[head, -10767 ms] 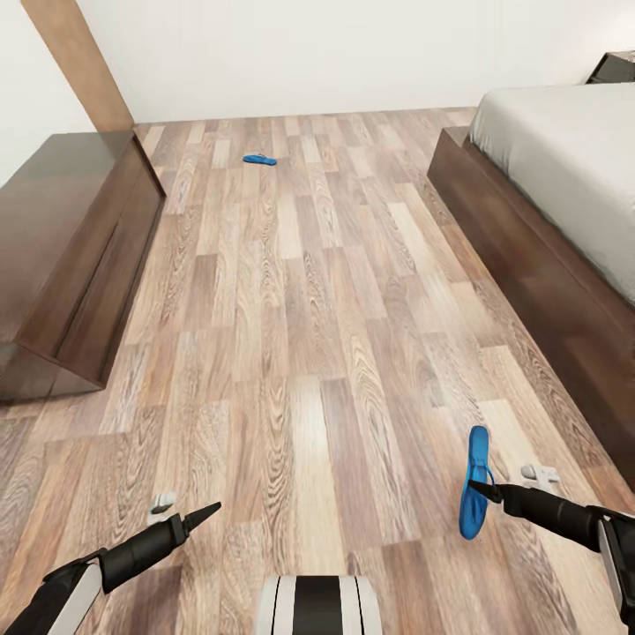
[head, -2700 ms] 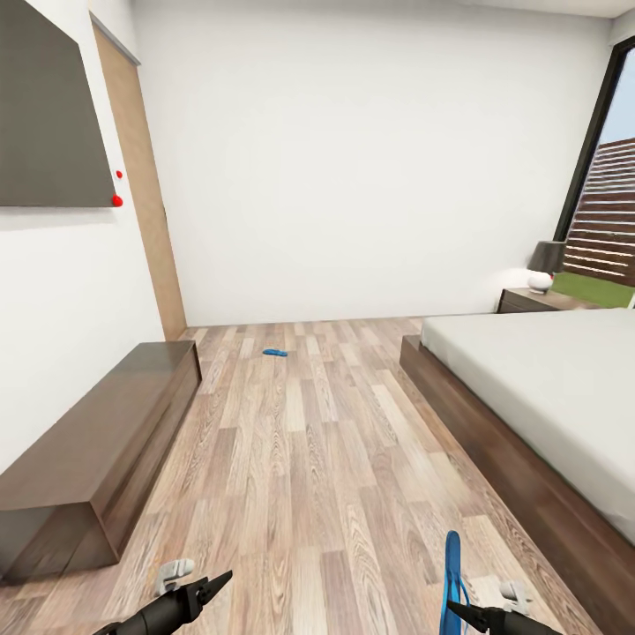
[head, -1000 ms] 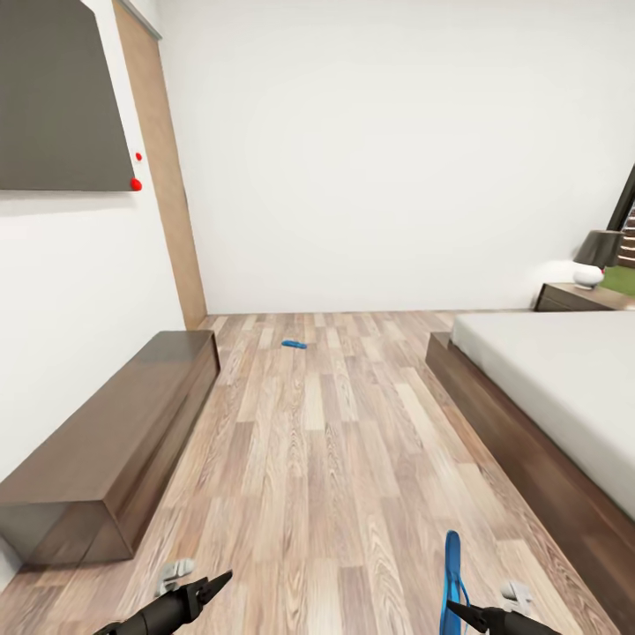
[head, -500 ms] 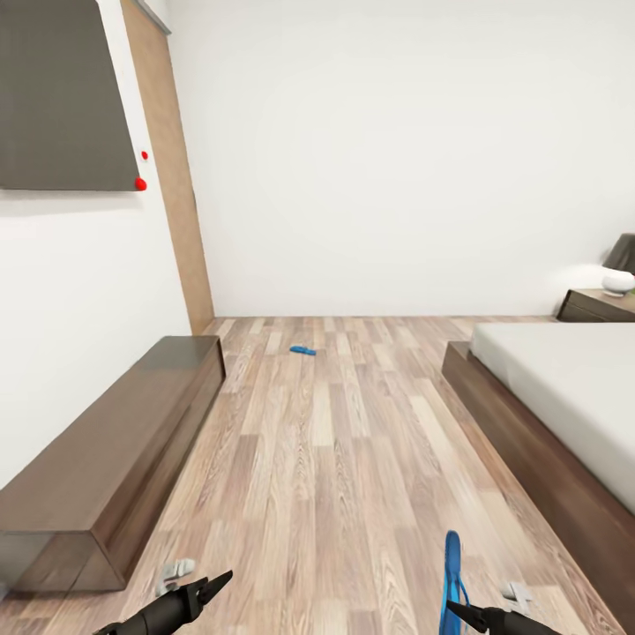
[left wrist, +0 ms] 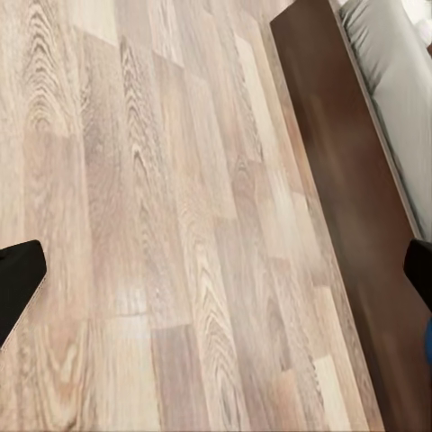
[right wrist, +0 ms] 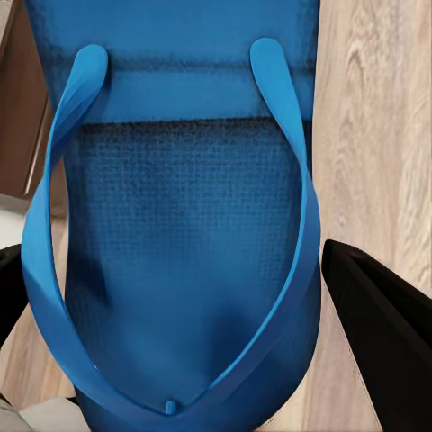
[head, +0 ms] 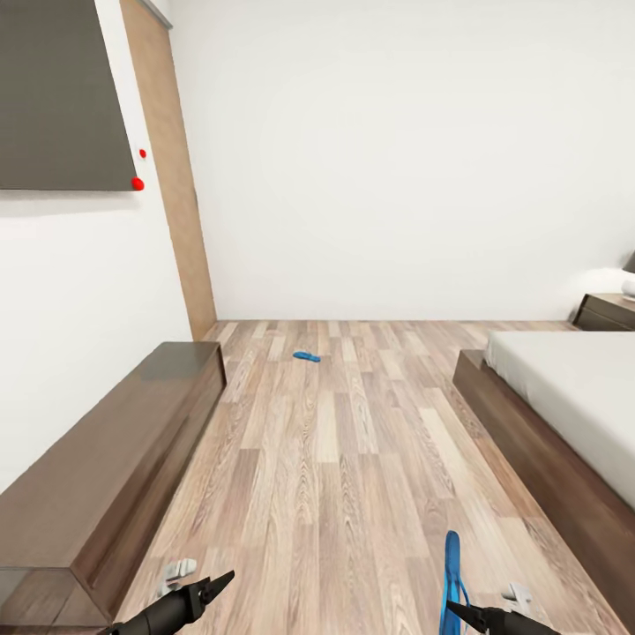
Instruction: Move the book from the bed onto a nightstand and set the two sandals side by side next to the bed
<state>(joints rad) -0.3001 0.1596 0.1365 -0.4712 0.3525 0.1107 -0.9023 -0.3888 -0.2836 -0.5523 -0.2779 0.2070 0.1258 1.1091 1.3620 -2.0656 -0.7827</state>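
While the right fingers (head: pixel 459 610) hold a sandal (head: pixel 453 578) upright, the left fingers (head: pixel 222 582) apparently spread wide.

Wood-plank floor (head: pixel 353 494): lone blue sandal (head: pixel 306 357) lying near far wall.

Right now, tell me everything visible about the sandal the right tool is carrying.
The sandal is bright blue and flat, with a thin sole, a textured footbed and a smooth Y-shaped thong strap. The right tool is shut on it, its dark fingers on either side. In the head view it hangs edge-on, pointing up and away, above the wood floor.
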